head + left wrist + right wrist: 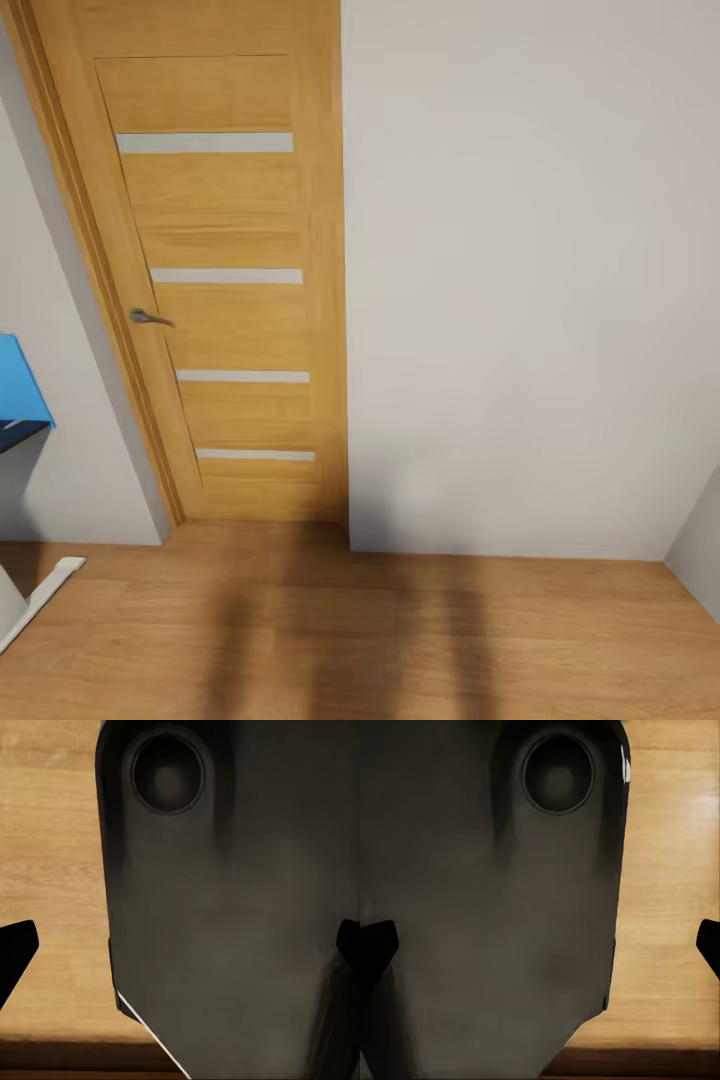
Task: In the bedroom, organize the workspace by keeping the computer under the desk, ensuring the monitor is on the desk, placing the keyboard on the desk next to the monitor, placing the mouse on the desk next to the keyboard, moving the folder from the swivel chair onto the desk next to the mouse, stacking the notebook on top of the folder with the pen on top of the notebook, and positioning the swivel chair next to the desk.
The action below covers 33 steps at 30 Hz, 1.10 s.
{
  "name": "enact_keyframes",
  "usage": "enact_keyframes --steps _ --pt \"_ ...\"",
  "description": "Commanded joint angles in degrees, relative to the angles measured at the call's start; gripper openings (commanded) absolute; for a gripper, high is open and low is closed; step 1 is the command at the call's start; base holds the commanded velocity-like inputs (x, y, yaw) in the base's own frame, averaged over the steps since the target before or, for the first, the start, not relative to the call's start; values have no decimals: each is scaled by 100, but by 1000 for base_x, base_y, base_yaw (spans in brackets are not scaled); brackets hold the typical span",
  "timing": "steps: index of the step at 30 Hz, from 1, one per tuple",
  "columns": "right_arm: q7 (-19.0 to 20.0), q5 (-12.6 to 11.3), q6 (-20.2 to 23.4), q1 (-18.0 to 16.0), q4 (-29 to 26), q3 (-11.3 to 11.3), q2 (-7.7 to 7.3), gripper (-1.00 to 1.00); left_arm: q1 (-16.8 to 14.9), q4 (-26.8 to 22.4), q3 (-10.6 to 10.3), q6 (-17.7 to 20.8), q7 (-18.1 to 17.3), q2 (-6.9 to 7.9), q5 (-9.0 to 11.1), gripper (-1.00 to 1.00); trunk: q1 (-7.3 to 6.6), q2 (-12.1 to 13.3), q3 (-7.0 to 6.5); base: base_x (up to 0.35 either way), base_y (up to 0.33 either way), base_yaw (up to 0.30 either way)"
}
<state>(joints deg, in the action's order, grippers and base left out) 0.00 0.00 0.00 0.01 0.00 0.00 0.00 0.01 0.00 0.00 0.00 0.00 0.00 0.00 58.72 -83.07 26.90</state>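
Both grippers, left (180, 945) and right (540, 945), hang spread and empty over plank floor (400, 640), stowed for travel. Ahead stands the oak door (220, 290).

So this is the bedroom corner: oak door (225, 290) with four frosted strips, shut, silver handle on its left side, set in a plain pale wall, with wood-plank floor (400, 640) running below.
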Motion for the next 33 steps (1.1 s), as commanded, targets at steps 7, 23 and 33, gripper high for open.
enact_keyframes --steps 7,23,33 --pt "-8 -11 -12 -120 -48 -6 107 100 -5 -105 -1 -35 17 -194 -14 100 -131 239 -105 0 0 0" --pt "-6 -46 -526 -329 -241 -37 -39 100 -10 -131 42 -35 47 -135 9 100 -483 881 -375 0 0 59" --pt "-10 -36 -2742 -334 -313 -10 -37 100 -8 -184 25 -39 44 -30 18 100 -702 1282 -516 0 0 237"
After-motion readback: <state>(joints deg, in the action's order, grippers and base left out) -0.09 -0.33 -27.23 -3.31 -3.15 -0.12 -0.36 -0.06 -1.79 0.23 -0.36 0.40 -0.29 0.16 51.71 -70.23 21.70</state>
